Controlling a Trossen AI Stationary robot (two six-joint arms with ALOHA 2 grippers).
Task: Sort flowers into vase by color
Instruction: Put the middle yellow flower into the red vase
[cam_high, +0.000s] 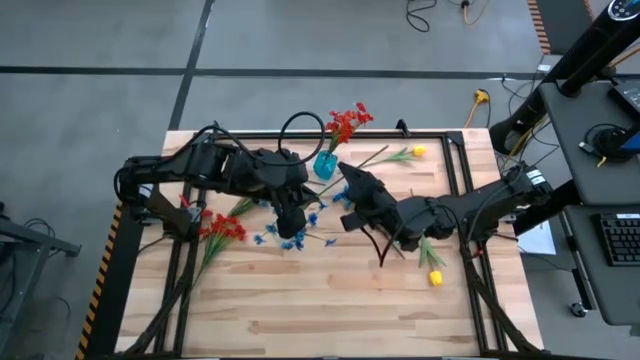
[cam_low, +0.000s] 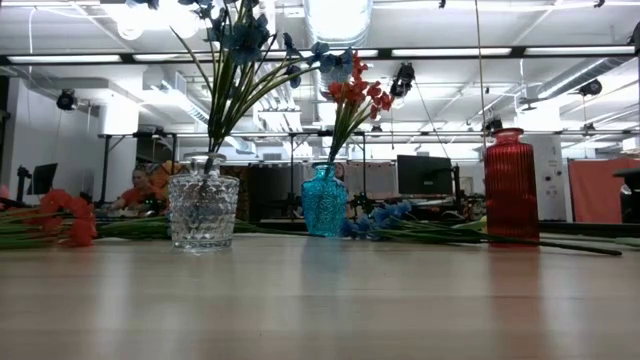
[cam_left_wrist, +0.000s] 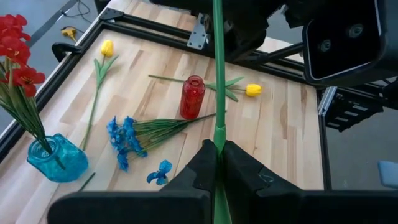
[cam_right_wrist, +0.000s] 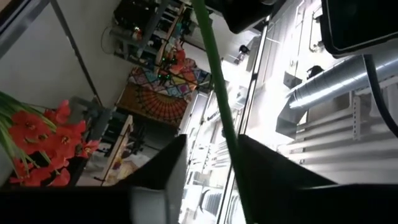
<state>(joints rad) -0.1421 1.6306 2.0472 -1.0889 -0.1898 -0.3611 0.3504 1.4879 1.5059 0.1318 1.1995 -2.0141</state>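
Two dark fingers (cam_left_wrist: 205, 171) of the left gripper (cam_left_wrist: 219, 163) pinched a long thin green flower stem (cam_left_wrist: 218, 74) above the table's middle, while the right gripper (cam_right_wrist: 211, 163) sat around it without gripping. If both pulled, the stem might bend. Bare wood (cam_high: 300, 310) lay nearby, with the black frame edge (cam_high: 452, 160) beyond.

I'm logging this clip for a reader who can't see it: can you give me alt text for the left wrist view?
The left gripper is shut on a green flower stem running straight up the frame. Beyond it on the wooden table lie a bunch of blue flowers, two yellow flowers and a red vase, with red flowers in a blue vase.
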